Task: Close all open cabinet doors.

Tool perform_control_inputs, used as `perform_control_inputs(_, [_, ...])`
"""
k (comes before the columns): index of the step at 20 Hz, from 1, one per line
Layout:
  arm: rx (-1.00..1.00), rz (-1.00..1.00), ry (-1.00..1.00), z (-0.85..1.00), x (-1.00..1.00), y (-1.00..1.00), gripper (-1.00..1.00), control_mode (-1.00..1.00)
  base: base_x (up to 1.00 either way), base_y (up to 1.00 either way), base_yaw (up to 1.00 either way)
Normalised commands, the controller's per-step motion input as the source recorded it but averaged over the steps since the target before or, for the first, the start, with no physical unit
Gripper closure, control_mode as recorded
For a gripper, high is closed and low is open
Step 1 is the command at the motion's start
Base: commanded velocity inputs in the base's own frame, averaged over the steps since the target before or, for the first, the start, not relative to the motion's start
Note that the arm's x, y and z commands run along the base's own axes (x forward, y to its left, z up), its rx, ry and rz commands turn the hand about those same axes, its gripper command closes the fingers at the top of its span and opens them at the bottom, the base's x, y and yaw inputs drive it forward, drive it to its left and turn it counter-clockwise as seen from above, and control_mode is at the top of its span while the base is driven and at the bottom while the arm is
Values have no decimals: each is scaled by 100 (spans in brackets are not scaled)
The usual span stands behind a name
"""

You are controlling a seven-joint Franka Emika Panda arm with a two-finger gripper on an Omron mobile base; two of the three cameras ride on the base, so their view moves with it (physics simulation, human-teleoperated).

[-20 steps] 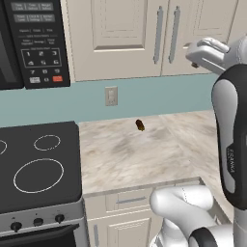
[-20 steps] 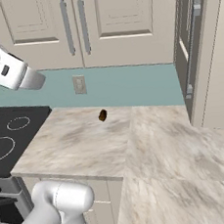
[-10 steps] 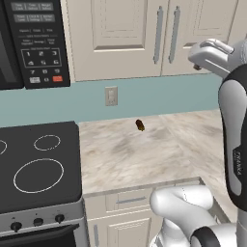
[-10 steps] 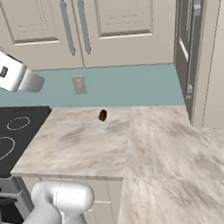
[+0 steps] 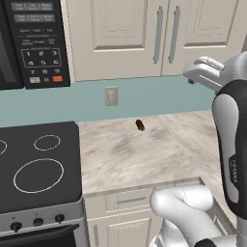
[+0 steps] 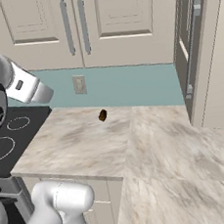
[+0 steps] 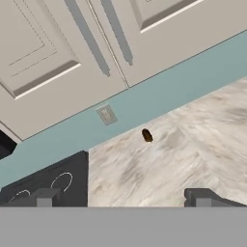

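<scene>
2 beige cabinet doors [image 5: 144, 36] hung flat and shut above the kitchen counter, each with a recessed rectangular panel and a long vertical silver bar handle [image 5: 157, 34], the 2 handles side by side at the seam where the doors met. In the right base view, a further door [image 6: 189, 41] to the right of that pair stood swung out edge-on, its silver handle facing the room.

The kitchen counter was a matte, grey-veined marble slab. A small dark brown oval object [image 5: 140, 125] lay on it below the closed pair, just in front of the teal backsplash [image 5: 144, 99], which carried a pale wall outlet [image 5: 111, 95].

Compared with 1 second earlier, the white arm's upper link [image 5: 212, 72] sat slightly lower in front of the right-hand closed door; the cabinets and the brown object had not moved.

To the left of the closed doors hung a black microwave [image 5: 29, 41] with a keypad, and below it a black glass cooktop [image 5: 34, 164] marked with white rings.

In the hand view, the gripper [image 7: 123, 198] showed 2 dark fingertips [image 7: 46, 197] spread wide apart, with nothing between them.
</scene>
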Motion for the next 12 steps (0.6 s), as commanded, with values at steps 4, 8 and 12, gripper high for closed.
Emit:
perform_control_inputs(4, [0, 0, 0, -4, 0, 0, -100, -100, 0, 0, 0])
perform_control_inputs(8, [0, 0, 0, 0, -6, 0, -100, -100, 0, 0, 0])
perform_control_inputs(12, [0, 0, 0, 0, -17, 0, -100, -100, 0, 0, 0])
